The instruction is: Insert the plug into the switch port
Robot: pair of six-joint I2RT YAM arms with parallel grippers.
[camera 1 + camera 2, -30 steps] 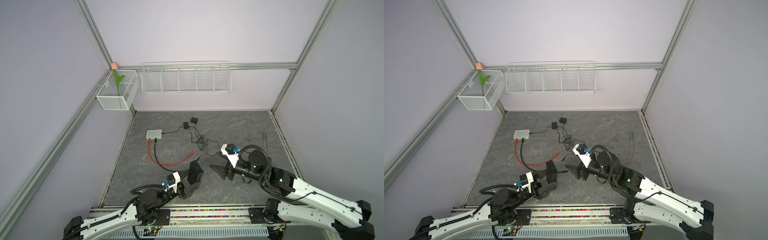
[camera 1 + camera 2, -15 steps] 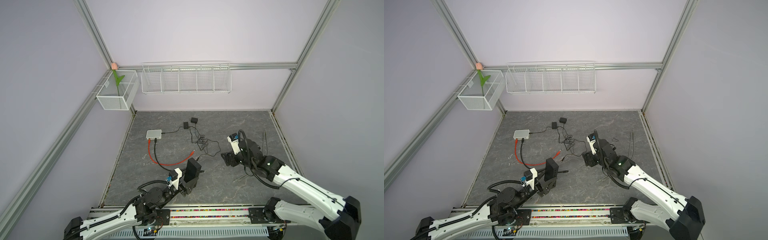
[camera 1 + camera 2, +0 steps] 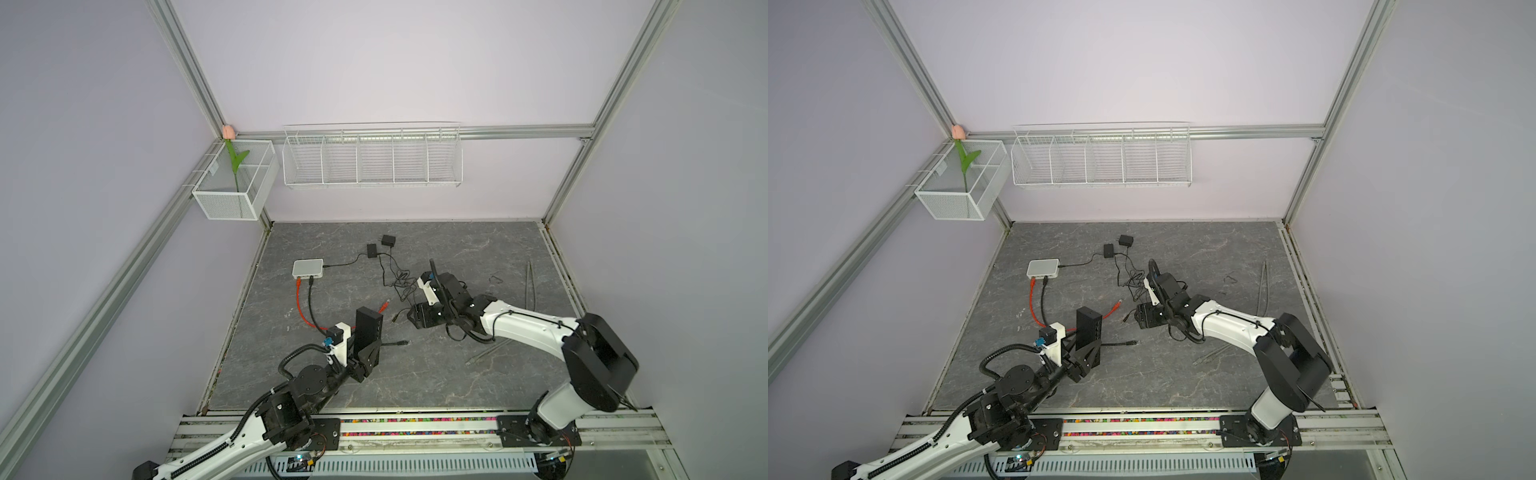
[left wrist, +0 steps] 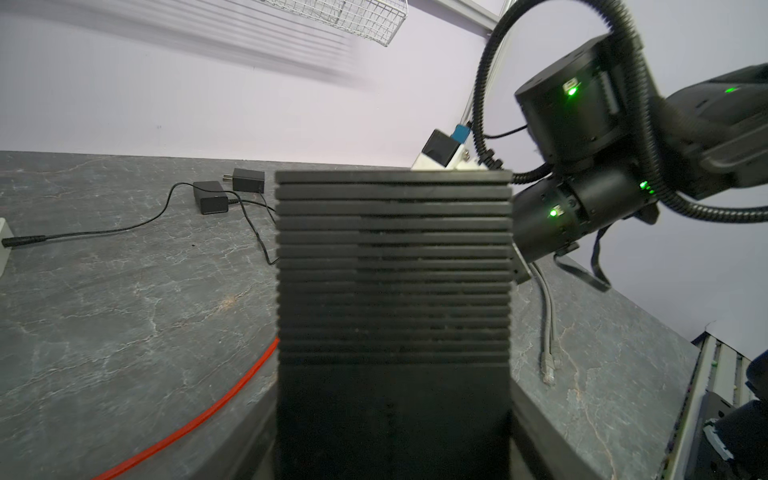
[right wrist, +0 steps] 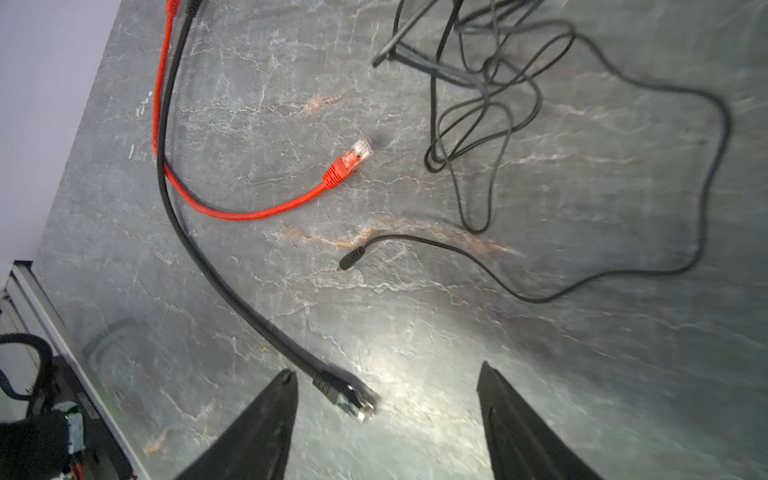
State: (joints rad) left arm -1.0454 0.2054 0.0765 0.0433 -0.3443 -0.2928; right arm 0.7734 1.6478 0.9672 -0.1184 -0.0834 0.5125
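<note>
We see the left pincer [image 3: 367,348] gripping the black switch [image 3: 368,330], which stands upright over the desk [image 3: 457,374]. The right pincer [image 5: 384,380] is spread wide and holds nothing. The black cable's plug [image 5: 347,397], blurred here, seems to lie on the desk near its fingertips, apart from the switch.

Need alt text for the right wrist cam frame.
The right gripper hovers over the grey table with its fingers open; a black cable plug lies on the table in the gap between them, ungripped. Farther off lie a red cable with a clear-tipped plug, a thin black barrel-plug lead and a tangle of black wire.
</note>
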